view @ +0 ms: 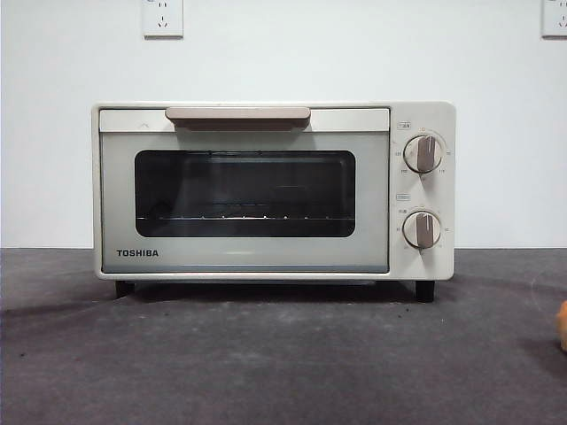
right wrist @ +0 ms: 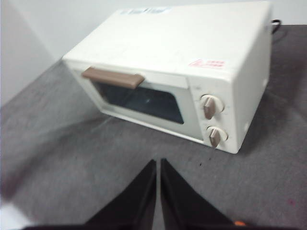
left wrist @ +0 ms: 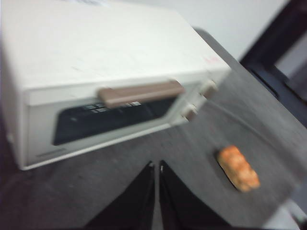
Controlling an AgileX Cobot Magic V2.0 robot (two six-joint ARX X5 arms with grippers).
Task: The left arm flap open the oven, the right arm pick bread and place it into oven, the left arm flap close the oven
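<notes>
Oven (view: pixel 266 190) door closed; bread (view: pixel 563 326) cut off at frame edge – both grippers (left (left wrist: pixel 157 165), right (right wrist: pixel 158 163)) clenched, empty.

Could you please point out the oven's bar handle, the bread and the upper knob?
Handle (view: pixel 237 114), front view: middle of the taupe bar on the shut door.
Bread (left wrist: pixel 238 168), left wrist view: middle of its orange top, lying on the table.
Upper knob (view: pixel 423 153), front view: its taupe grip.
</notes>
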